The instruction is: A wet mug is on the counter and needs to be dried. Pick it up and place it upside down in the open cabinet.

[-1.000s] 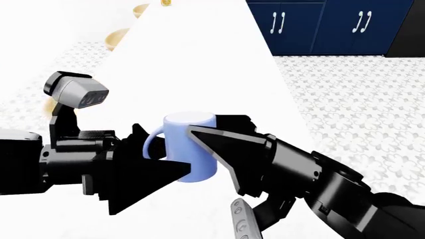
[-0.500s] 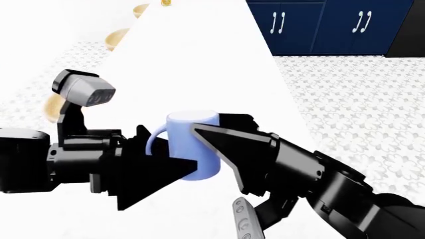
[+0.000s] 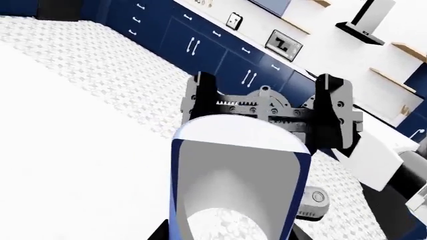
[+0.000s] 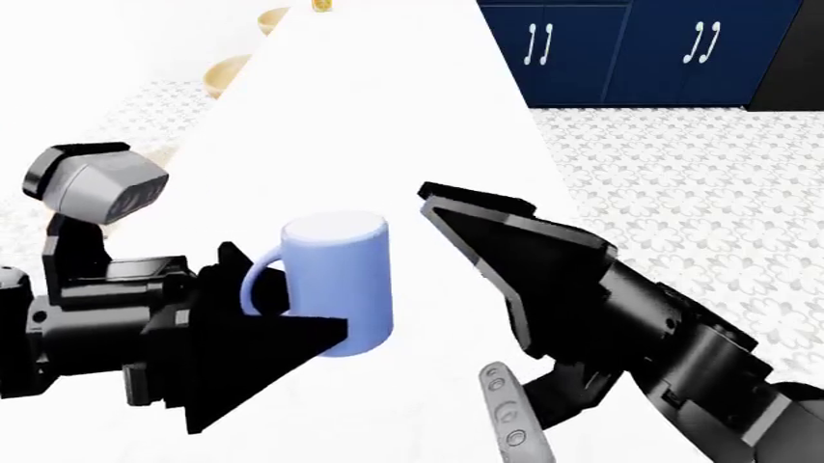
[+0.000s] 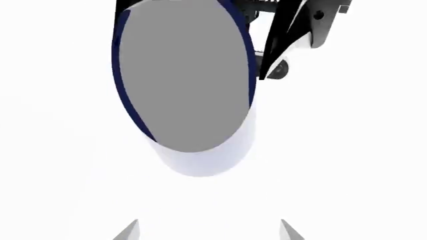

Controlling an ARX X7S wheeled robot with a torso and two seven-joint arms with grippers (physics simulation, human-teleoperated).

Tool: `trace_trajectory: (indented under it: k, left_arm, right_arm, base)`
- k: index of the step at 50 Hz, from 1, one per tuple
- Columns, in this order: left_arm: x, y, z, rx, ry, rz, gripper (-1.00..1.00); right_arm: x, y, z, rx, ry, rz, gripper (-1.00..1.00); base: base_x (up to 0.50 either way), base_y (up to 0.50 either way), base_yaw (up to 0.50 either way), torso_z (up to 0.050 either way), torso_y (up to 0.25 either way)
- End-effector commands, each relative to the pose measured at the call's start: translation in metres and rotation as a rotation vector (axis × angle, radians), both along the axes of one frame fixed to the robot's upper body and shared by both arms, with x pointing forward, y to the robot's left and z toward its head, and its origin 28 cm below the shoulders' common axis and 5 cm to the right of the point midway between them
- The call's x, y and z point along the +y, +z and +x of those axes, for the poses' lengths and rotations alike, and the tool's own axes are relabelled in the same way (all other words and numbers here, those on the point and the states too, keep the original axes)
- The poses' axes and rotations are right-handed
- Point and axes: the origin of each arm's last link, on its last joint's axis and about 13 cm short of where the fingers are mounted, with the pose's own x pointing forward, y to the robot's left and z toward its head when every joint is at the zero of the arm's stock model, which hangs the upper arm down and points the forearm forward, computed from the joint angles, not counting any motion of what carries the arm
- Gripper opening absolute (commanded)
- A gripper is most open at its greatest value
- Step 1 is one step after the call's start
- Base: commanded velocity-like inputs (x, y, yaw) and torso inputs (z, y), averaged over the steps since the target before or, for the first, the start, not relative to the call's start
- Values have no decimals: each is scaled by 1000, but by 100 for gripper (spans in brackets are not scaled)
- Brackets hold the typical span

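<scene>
1. Where the head view looks down the long glossy white counter, the small periwinkle-blue cylindrical mug is upside down near the robot, its thin loop handle turned toward the left arm. The black left claw is at the mug on its handle side, one dark finger crossing in front of the mug's lower wall; whether it is clamped on the mug I cannot tell. The black right claw stands apart from the mug on its other side, with bare counter between them; its jaw gap is not visible here. Tan bowls sit at the counter's far left edge, and navy cabinet doors with white handles line the far wall beyond the white floral-patterned floor.

2. Seen from the left wrist, the mug fills the near field, its pale inside facing the camera. Beyond it the right claw's geared metal body faces this camera.

3. Seen from the right wrist, the mug shows as a grey oval with a navy edge above white counter. Two pale fingertips of the right claw sit spread wide, with nothing between them.
</scene>
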Motion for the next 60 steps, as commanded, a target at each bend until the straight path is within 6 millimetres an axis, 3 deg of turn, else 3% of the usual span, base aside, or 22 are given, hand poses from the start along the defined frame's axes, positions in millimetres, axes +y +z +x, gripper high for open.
trace_trajectory:
  k: [1,8,17,25,32,42,60]
  left_arm:
    - [10,4,-20,-78,96,29,-100]
    - [11,3,-36,-169,218,41,-100]
    - [5,-2,-51,-271,369,74,-100]
    - [0,-7,-60,-326,439,101,-100]
    - [-4,-10,-66,-374,490,146,-100]
    - [-6,-11,-66,-375,493,154,-100]
    - [-7,-20,-75,-425,689,178,-100]
  right_arm:
    - [-17,3,-8,45,-81,146,100]
    - [-30,14,-30,282,-124,574,100]
    - [-30,11,-68,774,-139,1131,100]
    - [-33,11,-83,1269,-111,1575,100]
    - [-32,4,-89,1370,-99,1639,100]
    - [-32,-1,-93,1439,-69,1648,100]
    - [-36,-8,-90,1456,-50,1715,100]
  base:
    - [0,0,0,0,0]
    - [0,0,0,0,0]
    - [0,0,0,0,0]
    - [0,0,0,0,0]
    - [31,0,0,0,0]
    - [500,-4,0,2,1]
    - [388,-3,0,0,0]
